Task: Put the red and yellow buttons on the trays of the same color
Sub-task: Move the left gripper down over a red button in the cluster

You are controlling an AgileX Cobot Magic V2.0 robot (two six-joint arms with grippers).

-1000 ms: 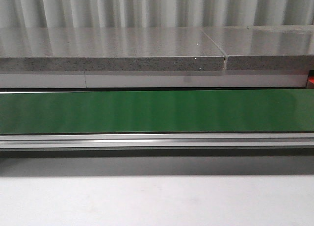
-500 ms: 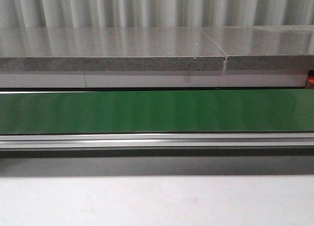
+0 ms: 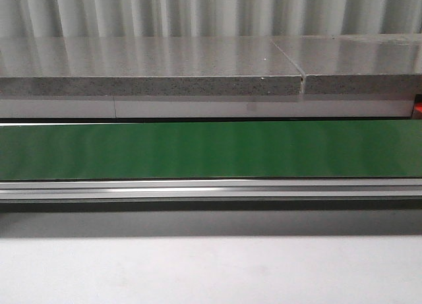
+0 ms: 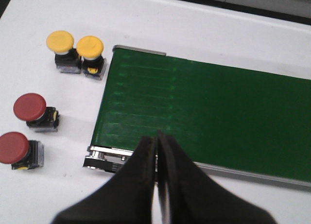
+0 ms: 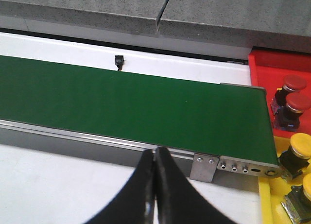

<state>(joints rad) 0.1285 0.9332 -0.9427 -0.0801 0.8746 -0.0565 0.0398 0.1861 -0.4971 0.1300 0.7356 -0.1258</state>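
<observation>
Across the whole front view a green conveyor belt [image 3: 211, 150] is stretched, bare of buttons, with a grey stone ledge [image 3: 151, 76] behind it and a white table [image 3: 211, 271] in front; neither arm is seen there. Beyond the belt's right end, in the right wrist view, a red tray [image 5: 272, 63] is seen holding two red buttons [image 5: 294, 83], and beside it a yellow tray [image 5: 266, 204] holding two yellow buttons [image 5: 302, 146]. Off the belt's left end, in the left wrist view, two yellow buttons [image 4: 60, 41] and two red buttons [image 4: 30, 107] are stood upright on the white table, still unsorted. The left gripper [image 4: 156, 151] is held over the near rail with its jaws pressed together and nothing between them; the right gripper [image 5: 155, 163] is likewise clamped on nothing. The loose buttons lie to the left of the left gripper and well apart from it, so the left arm is judged nearer.
</observation>
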